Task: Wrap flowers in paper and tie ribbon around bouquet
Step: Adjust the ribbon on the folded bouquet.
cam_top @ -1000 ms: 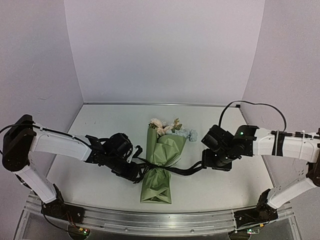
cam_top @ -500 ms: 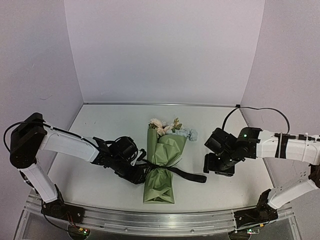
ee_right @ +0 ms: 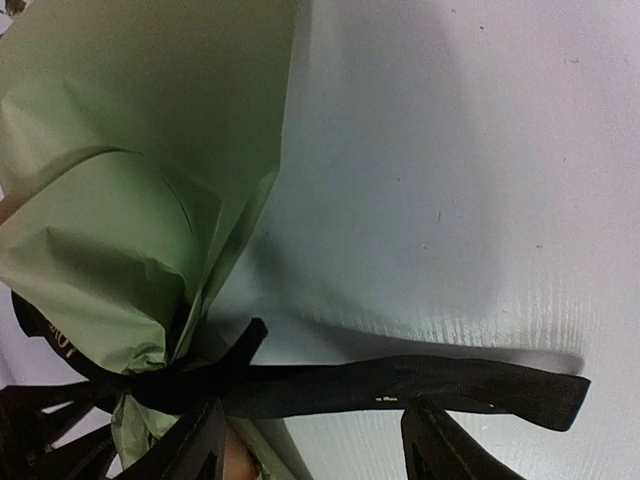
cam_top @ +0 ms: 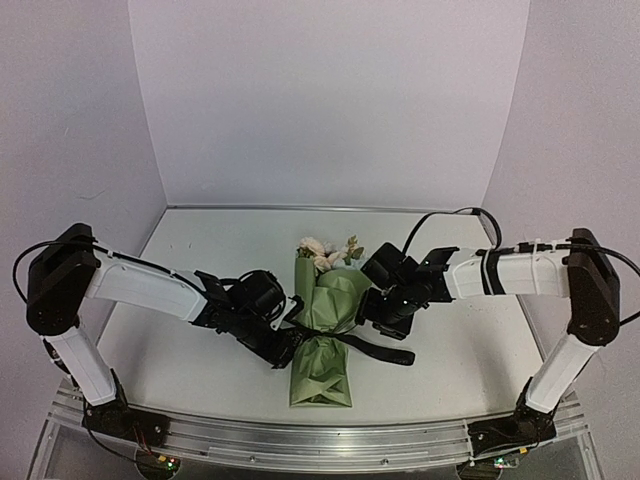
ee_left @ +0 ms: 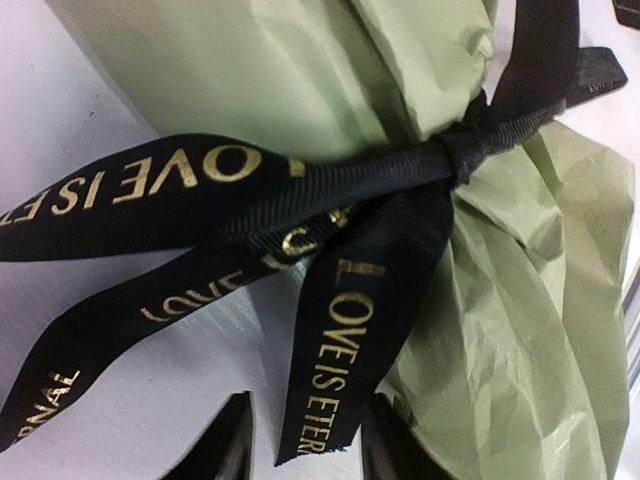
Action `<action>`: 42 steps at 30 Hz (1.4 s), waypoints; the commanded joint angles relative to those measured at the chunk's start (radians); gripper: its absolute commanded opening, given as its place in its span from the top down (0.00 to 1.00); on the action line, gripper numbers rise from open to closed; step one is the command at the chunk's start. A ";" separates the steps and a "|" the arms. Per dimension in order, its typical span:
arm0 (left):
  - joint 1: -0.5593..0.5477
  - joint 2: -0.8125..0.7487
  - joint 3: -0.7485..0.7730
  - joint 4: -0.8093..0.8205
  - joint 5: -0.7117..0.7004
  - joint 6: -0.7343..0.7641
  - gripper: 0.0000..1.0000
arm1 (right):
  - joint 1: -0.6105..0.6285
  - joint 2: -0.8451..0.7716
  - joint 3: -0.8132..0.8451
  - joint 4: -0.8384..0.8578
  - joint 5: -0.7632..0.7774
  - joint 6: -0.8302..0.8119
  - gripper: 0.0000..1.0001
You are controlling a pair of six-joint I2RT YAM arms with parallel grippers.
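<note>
Olive bouquet [cam_top: 335,300] lying flat; black ribbon [ee_left: 300,190] knotted round waist.

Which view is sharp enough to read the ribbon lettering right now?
Left wrist: ribbon sharp, gold lettering legible. Right wrist: soft focus, lettering unreadable, paper casting a shadow on the table. Top external: evenly lit, lettering by the bouquet too small to read.

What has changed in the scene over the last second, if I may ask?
The right pincer let go of the ribbon, whose right tail now lies slack on the table, and moved left to the bouquet. The left pincer edged right, towards the knot. The bouquet hardly shifted.
</note>
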 commanded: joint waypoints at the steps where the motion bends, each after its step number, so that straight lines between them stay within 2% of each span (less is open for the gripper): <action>1: -0.008 0.026 0.041 -0.008 -0.009 0.049 0.75 | -0.004 0.027 0.021 0.091 -0.005 0.068 0.39; 5: -0.008 0.023 0.038 -0.007 -0.007 0.052 0.91 | -0.007 0.037 0.007 0.111 0.014 0.089 0.45; 9: -0.008 0.014 0.032 -0.007 -0.013 0.047 0.99 | -0.008 0.051 0.002 0.124 0.018 0.105 0.54; 14: -0.008 -0.007 0.017 -0.004 -0.034 0.037 1.00 | -0.009 0.086 0.015 0.138 0.005 0.121 0.62; 18: -0.008 -0.025 0.004 -0.009 -0.059 0.023 1.00 | -0.014 0.098 0.012 0.146 0.004 0.129 0.77; 22: -0.008 -0.057 -0.014 -0.009 -0.061 0.008 1.00 | -0.022 0.097 0.009 0.147 0.009 0.130 0.98; 25: -0.008 -0.076 -0.026 0.001 -0.022 0.021 1.00 | -0.025 0.097 0.013 0.147 0.010 0.126 1.00; 26: -0.008 -0.080 -0.028 0.001 -0.011 0.026 0.94 | -0.025 0.098 0.015 0.147 0.009 0.125 1.00; 28: -0.010 -0.082 -0.029 -0.004 -0.011 0.026 0.75 | -0.025 0.099 0.015 0.147 0.005 0.124 1.00; 30: -0.025 -0.074 -0.021 -0.021 -0.044 0.022 0.60 | -0.025 0.097 0.012 0.147 0.003 0.121 1.00; 34: -0.073 -0.038 0.011 -0.058 -0.141 0.007 0.43 | -0.024 0.097 0.006 0.147 0.001 0.112 1.00; 42: -0.151 0.051 0.072 -0.097 -0.294 0.005 0.37 | -0.025 0.101 -0.006 0.162 -0.006 0.104 1.00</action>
